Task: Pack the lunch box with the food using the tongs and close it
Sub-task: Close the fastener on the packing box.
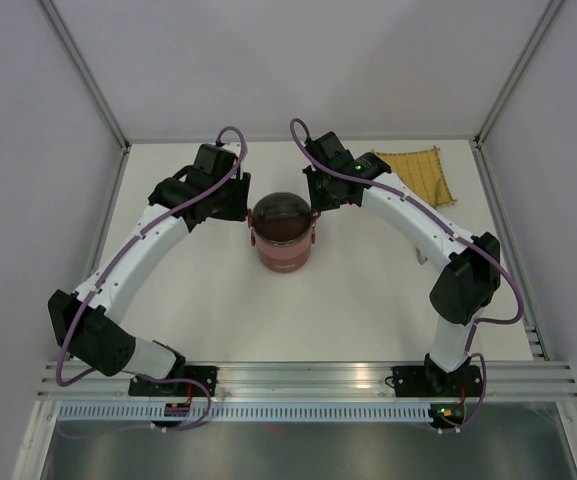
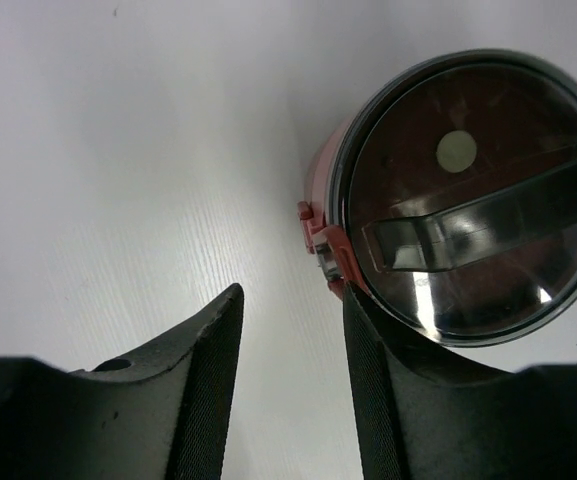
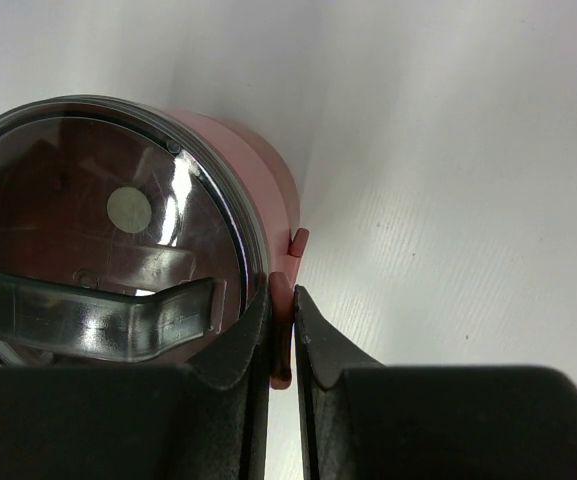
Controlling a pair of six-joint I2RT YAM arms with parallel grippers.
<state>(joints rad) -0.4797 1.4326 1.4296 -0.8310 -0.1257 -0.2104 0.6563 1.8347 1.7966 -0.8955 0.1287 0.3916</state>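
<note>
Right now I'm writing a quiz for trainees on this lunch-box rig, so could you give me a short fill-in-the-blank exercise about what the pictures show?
1. Of the left pincer and the right pincer, the one shut on the lunch box's red latch is the ____ one.
2. The left pincer stands ____, with nothing between its fingers.
3. In the top view, the yellow woven mat lies to the ____ of the lunch box.

Missing words: right; open; right.
</note>
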